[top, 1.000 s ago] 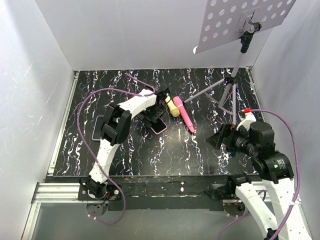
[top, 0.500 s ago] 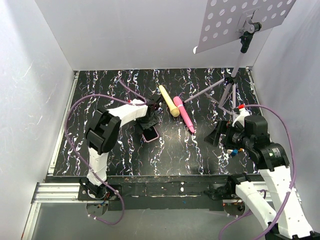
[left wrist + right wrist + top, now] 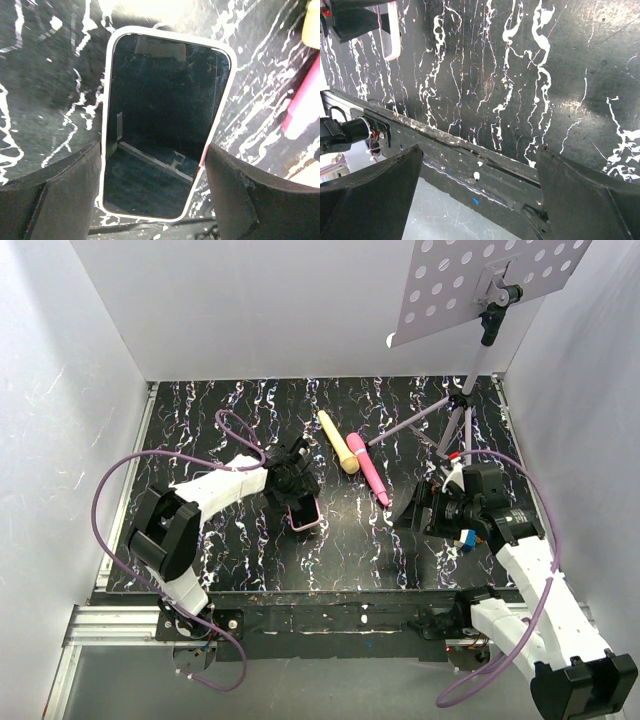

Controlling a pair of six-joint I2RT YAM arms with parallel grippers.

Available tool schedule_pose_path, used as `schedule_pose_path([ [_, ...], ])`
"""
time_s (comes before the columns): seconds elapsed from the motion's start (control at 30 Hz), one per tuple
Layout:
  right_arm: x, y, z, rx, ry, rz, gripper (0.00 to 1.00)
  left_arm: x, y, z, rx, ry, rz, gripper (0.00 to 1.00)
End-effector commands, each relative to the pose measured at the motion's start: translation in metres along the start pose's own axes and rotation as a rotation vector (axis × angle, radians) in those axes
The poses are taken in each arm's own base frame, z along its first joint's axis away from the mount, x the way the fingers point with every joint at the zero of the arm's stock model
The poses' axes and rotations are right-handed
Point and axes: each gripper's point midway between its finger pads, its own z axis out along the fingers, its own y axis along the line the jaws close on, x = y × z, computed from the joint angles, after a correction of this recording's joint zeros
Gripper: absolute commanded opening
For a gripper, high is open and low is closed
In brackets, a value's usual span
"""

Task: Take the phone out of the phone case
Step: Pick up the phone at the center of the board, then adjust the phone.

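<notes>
The phone (image 3: 165, 115), screen up and glossy black, sits inside the salmon-pink phone case (image 3: 107, 100), whose rim runs all around it. My left gripper (image 3: 152, 192) is shut on the phone case, one finger on each long side near its lower end. In the top view the left gripper (image 3: 296, 496) holds the cased phone (image 3: 306, 514) at the mat's middle, low over it or on it. My right gripper (image 3: 412, 512) is open and empty to the right of the cased phone. In the right wrist view it (image 3: 477, 195) hangs over the table's front edge, and the case's rim (image 3: 394, 37) shows at top left.
A yellow stick (image 3: 338, 443) and a pink marker-like stick (image 3: 369, 470) lie just behind the phone, and the pink one shows in the left wrist view (image 3: 302, 110). A tripod stand (image 3: 465, 410) with a perforated plate stands at the back right. White walls enclose the mat.
My left arm has swung left and risen, drawing the cased phone a little nearer the front. My right gripper has moved down and a little toward the mat's middle.
</notes>
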Motion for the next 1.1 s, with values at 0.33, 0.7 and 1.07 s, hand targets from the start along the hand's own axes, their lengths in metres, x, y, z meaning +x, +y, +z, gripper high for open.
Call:
schedule_pose_path([
  [0.33,0.028,0.080,0.081,-0.202,0.074,-0.059,0.96,0.054,-0.040,-0.044,0.292,0.347,-0.385,0.00],
  [0.7,0.004,0.128,0.102,-0.144,-0.216,-0.119,0.89,0.072,-0.053,-0.059,0.381,0.523,-0.593,0.00],
  [1.07,0.015,0.113,0.134,0.056,-0.150,-0.068,0.51,0.066,-0.057,-0.072,0.425,0.513,-0.662,0.00],
])
